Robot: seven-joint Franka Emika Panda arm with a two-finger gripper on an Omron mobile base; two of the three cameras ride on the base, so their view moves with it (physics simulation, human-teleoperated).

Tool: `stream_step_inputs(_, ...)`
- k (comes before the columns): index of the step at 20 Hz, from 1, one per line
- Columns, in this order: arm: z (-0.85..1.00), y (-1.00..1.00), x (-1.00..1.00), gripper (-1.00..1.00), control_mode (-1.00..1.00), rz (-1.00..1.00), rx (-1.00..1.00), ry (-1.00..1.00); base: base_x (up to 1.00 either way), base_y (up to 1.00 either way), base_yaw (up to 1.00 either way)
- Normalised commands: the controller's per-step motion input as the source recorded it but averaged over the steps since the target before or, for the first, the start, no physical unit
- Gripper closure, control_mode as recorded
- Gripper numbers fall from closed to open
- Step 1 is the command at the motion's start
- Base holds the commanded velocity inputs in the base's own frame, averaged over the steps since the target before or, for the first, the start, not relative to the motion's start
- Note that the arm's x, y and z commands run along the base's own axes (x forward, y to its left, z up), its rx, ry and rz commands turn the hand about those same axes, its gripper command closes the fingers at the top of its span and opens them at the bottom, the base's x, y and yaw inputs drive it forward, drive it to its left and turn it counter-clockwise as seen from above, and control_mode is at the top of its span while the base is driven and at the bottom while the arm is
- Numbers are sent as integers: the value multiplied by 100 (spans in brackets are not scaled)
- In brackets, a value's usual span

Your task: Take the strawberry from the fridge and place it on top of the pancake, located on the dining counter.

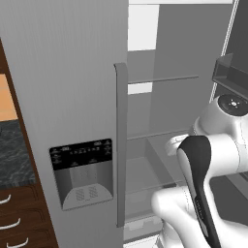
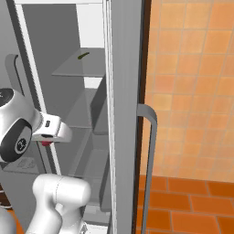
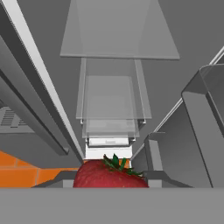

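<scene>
The hand (image 2: 45,142) pinches the strawberry (image 3: 109,174) before the open fridge (image 1: 63,97) and its glass shelves (image 3: 119,41).

We saw a glossy white arm (image 1: 213,160) of rounded, bulbous segments at the lower right of the left base view, with a black curved band along one link and a dark round cap with pale markings above. In the right base view, a black disc bore small white markings at left.
</scene>
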Motion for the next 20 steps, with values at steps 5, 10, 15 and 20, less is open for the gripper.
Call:
stream_step_inputs(5,0,0,0,100,-100,0,0,0,0,0,0)
stream_step_inputs(10,0,0,0,100,100,0,0,0,-27,8,0)
stream_step_inputs(15,0,0,0,100,100,0,0,0,-40,65,-5)
stream_step_inputs(20,0,0,0,100,100,0,0,0,-44,39,-36)
